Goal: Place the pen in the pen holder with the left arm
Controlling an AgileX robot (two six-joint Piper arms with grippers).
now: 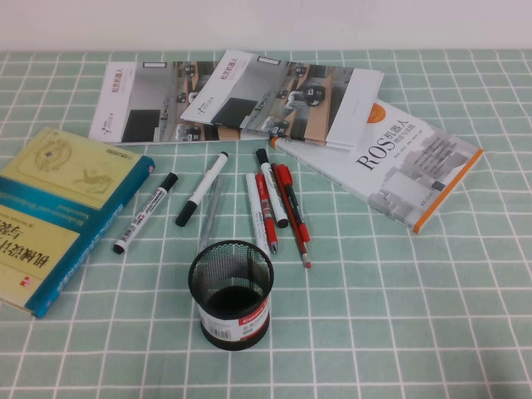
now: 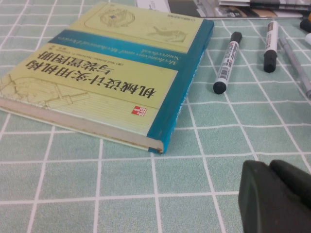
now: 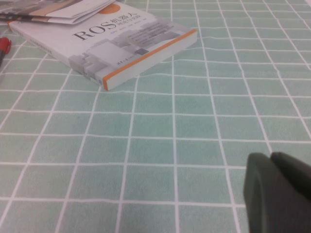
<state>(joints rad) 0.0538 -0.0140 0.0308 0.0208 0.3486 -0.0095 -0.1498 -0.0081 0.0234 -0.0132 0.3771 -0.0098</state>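
L gripper (image 2: 274, 194): fingers closed, pressed together w/ no gap, holding nothing. It hangs low over bare table (image 2: 121, 194), out of the high view, so arm looks parked at the near-left edge, not yet reaching. From its cam the yellow book (image 2: 102, 73) fills the upper left and the pen (image 2: 227, 62) lies just beyond the book's blue spine, apart from it.

R gripper (image 3: 279, 194): only dark finger tips show at the frame corner; they look closed on nothing, prob. idle, since the job is for the left arm. It sits over empty cloth near the ROS book (image 3: 121, 46).

Pen: flat on table, thick white barrel, black cap pointing away from robot, end plug toward it, angled. In the high view it lies between yellow book and the slimmer marker (image 1: 201, 189), touching neither, so there's room either side for fingers. Judgement: a mid-barrel pinch across the barrel suits best; fingers must open first.

Holder (image 1: 231, 293): upright, mouth open, looks empty inside, stands nearer the robot than the pen row, just right of the pen. Short carry. A grey pen (image 1: 209, 212) and a red/white pen cluster (image 1: 278, 208) lie just behind it; none touch the holder.

Task not started: pen untouched.
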